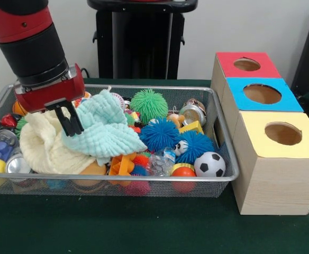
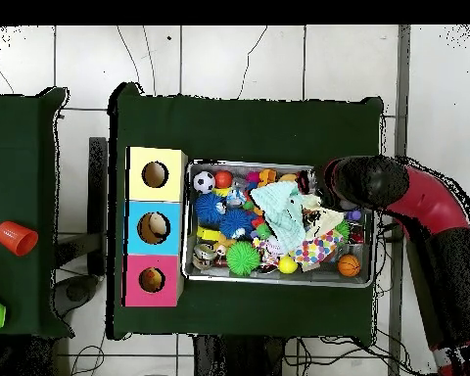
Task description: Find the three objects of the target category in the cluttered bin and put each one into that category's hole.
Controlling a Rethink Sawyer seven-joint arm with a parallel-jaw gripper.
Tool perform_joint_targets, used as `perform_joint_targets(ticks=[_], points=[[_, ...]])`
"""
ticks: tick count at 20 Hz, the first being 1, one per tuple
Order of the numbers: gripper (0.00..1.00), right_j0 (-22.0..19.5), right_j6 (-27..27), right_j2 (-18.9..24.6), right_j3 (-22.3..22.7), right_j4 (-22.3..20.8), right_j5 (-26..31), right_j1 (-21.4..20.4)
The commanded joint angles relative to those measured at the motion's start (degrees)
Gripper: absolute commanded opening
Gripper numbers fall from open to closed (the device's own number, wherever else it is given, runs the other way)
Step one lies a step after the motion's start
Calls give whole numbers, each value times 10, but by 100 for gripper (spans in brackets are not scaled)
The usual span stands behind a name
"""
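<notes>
Even, soft room light falls from overhead. The three wooden boxes with coloured tops (image 1: pixel 265 132) throw a faint shadow onto the dark green cloth-covered bench (image 1: pixel 117 227). Small glints show on the silver wire mesh bin (image 1: pixel 218 132). The front view looks slightly soft.

So the table (image 1: pixel 144 227) has a dark green cloth over it. Sitting right on it is a wire mesh bin (image 1: pixel 117 185) stuffed with toys and cloths, and just to its right in the front view there's a row of three wooden boxes, each with a round hole on top: a yellow-topped box (image 1: pixel 279 159) nearest, a blue-topped box (image 1: pixel 263 94) in the middle, and a red-topped box (image 1: pixel 247 64) farthest.
</notes>
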Motion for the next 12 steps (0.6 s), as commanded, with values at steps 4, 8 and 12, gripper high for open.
perform_joint_targets(ticks=[4, 8, 12], points=[[0, 8, 58, -29, 41, 30, 46, -31], [0, 24, 91, -36, 77, 47, 44, -70], [100, 36, 97, -48, 83, 57, 40, -75]])
